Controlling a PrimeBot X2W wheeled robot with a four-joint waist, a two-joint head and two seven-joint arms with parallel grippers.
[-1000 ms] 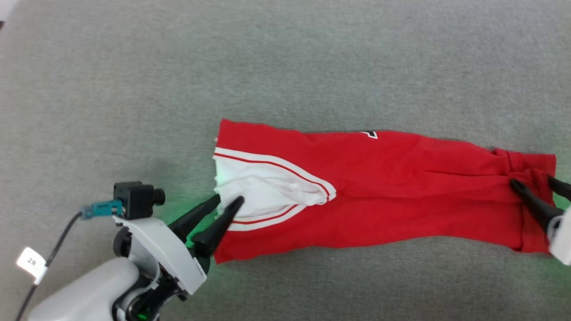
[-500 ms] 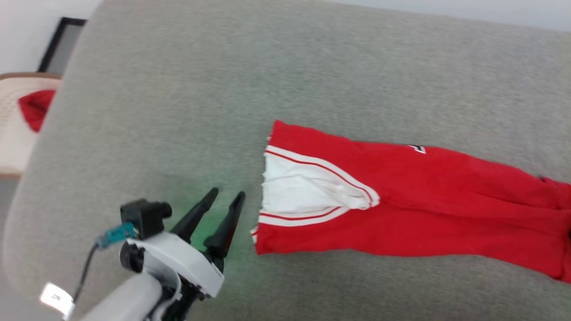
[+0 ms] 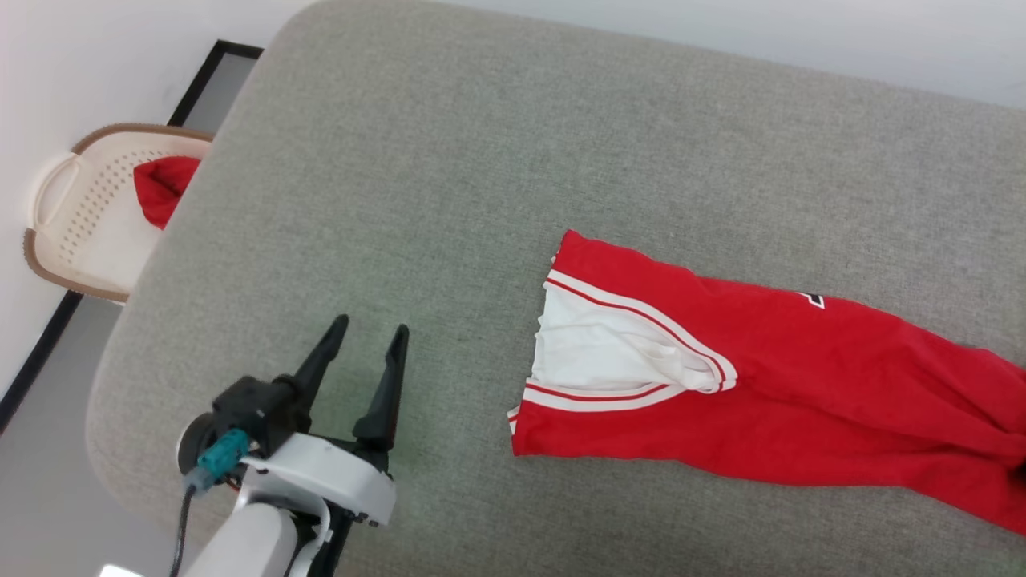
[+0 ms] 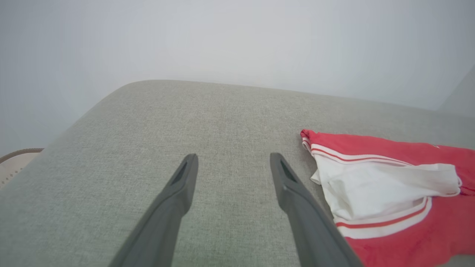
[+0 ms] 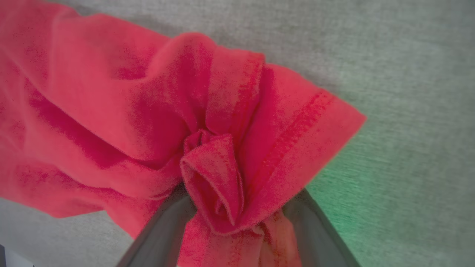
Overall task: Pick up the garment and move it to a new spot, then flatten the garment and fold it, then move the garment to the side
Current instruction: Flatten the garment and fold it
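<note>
The garment [image 3: 769,385], a red jersey folded into a long strip, lies on the grey cushion [image 3: 481,160]; its white sleeve [image 3: 609,353] faces left and a sliver of the black number [image 3: 813,300] shows at its far edge. My left gripper [image 3: 370,327] stands open and empty over bare cushion, a short way left of the sleeve end. In the left wrist view the left gripper [image 4: 233,157] has the garment [image 4: 389,185] to its right, apart from it. In the right wrist view my right gripper [image 5: 237,200] is open around a bunched red hem of the garment [image 5: 207,111].
A cream perforated basket [image 3: 80,216] stands off the cushion's left edge with a small plain red cloth [image 3: 164,188] in it. Floor [image 3: 48,417] lies beyond that rounded edge. Bare cushion stretches behind and left of the jersey.
The head camera has swung, shifting the whole picture right and bringing the basket in. My left gripper has come off the white sleeve edge, drawn back left and spread wider.
</note>
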